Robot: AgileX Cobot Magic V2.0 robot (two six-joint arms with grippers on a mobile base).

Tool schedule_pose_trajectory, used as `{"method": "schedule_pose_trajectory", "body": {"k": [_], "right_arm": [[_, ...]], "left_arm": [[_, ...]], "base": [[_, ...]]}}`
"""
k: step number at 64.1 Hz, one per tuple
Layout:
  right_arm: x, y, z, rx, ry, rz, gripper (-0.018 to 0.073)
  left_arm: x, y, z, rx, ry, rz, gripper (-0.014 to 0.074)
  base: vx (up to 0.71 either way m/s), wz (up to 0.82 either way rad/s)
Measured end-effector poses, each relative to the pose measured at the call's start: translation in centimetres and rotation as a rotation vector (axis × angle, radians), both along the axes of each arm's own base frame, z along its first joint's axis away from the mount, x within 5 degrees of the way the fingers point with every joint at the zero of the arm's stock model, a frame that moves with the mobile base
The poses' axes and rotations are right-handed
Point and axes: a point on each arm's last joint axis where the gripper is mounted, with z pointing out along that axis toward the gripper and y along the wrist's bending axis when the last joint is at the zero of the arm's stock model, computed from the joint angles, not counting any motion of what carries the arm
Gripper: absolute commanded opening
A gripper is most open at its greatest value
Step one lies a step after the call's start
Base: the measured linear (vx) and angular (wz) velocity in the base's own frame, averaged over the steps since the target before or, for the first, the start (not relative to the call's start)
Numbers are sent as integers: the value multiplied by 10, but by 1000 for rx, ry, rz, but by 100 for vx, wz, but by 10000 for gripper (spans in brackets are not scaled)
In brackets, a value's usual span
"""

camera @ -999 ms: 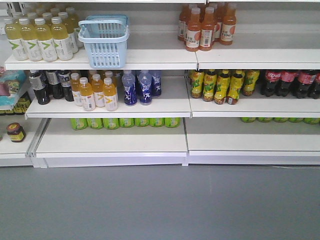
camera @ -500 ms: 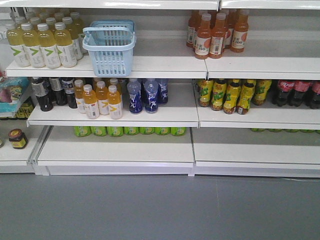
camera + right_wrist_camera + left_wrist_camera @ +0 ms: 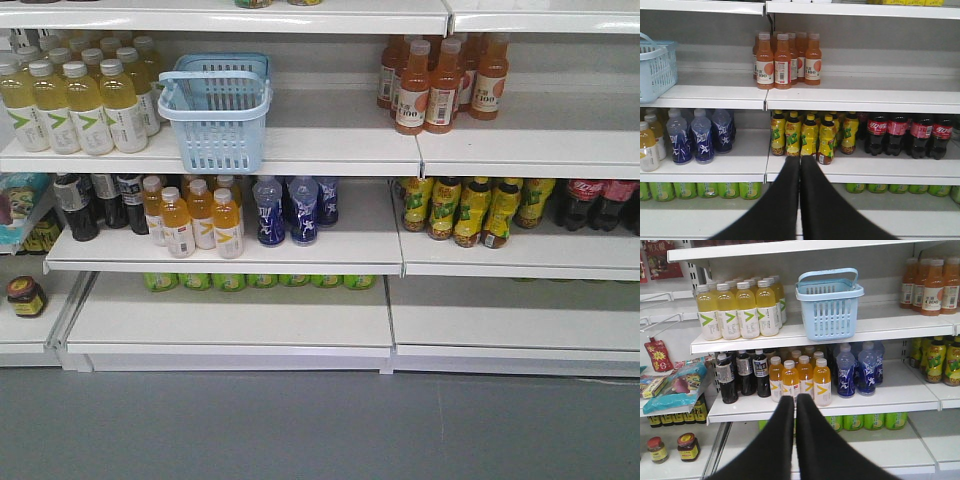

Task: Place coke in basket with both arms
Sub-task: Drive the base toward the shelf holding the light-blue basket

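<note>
1. Small dark jar with a red lid (image 3: 24,296) sat on a low side shelf, far left.
2. Pale yellow drink bottles with white caps (image 3: 75,105) stood in rows at the left end of the white metal shelf (image 3: 340,150).
3. Light blue slotted plastic basket (image 3: 215,135) stood upright on that same shelf, just beside the yellow bottles, on their right.
4. One shelf down, left to right: dark bottles with grey labels (image 3: 95,200), orange juice bottles with white caps (image 3: 195,215), deep blue bottles (image 3: 290,208).
5. Green containers (image 3: 260,281) lined the back of the lowest shelf, under the juice.
6. Left gripper (image 3: 795,399): black fingers pressed together, tips touching, in the air in front of the orange juice row.
7. Orange-brown tea bottles (image 3: 440,85) stood on the upper shelf, well apart from the basket, to its right.
8. Below them were yellow-labelled bottles (image 3: 470,210), then dark cola bottles with red labels (image 3: 910,135) at far right.
9. Right gripper (image 3: 800,158): fingers together, tips touching, in front of the yellow-labelled bottles.
</note>
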Motion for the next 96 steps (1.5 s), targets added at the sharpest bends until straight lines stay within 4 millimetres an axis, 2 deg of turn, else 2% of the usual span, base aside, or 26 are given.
{"method": "schedule_pose_trajectory", "body": {"k": [96], "right_arm": [[0, 0, 0, 0, 0, 0, -10]], "left_arm": [[0, 0, 0, 0, 0, 0, -8]], "base": [[11, -1]]}}
